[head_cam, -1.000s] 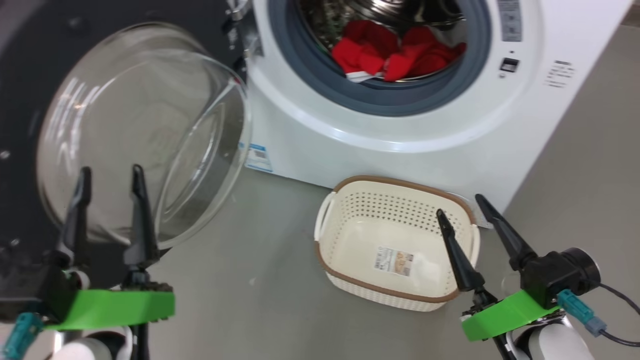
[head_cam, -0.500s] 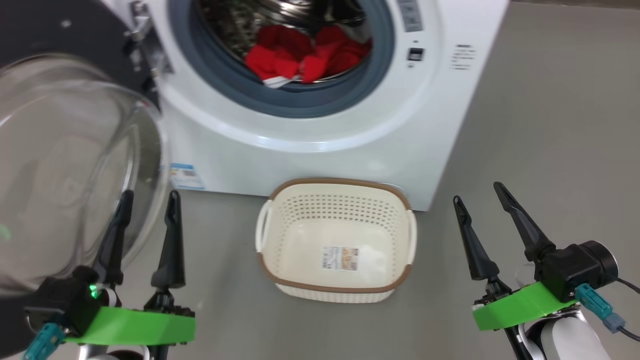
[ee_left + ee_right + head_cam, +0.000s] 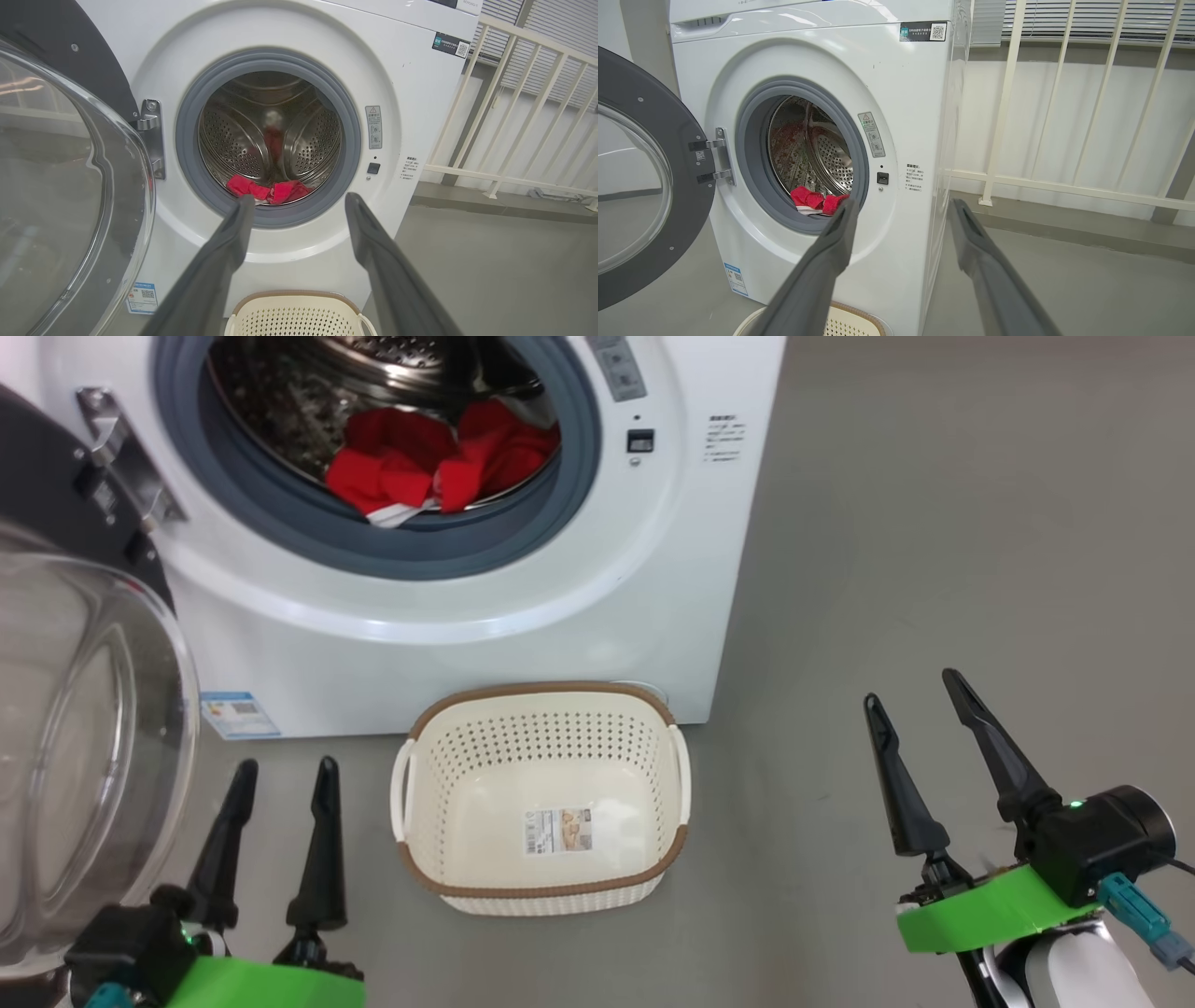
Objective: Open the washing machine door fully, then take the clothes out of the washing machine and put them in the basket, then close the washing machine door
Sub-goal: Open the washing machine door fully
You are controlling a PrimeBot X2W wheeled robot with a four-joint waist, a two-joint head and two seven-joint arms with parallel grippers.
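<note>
**Washing machine (1).** One white front-loading washing machine stands on the grey floor. One white railing runs behind it on its right side.

**Door (1).** The washing machine door is swung wide open on its hinge at the machine's left. The black rim and the bulging glass bowl face outward.

**Drum opening (1).** One grey rubber ring frames the steel perforated drum.

**Basket (1).** One cream basket sits upright on the floor, just in front of the machine's lower front panel. It has two white side handles. One paper label lies on its bottom. No garment lies inside it.

**Grippers (2).**
- The left gripper is at the lower left of the head view, between the door glass and the basket. Its two fingers are spread apart and hold nothing.
- The right gripper is at the lower right, above bare floor and well apart from the basket. Its two fingers are likewise spread apart and hold nothing.

**Clothes (1 heap).** The clothes lie as one red heap at the front bottom of the drum, touching the rubber ring. A strip of white trim shows at the heap's lower edge. The number of separate garments cannot be told.

**Sticker (1).** One blue sticker is fixed at the machine's lower left corner.
</note>
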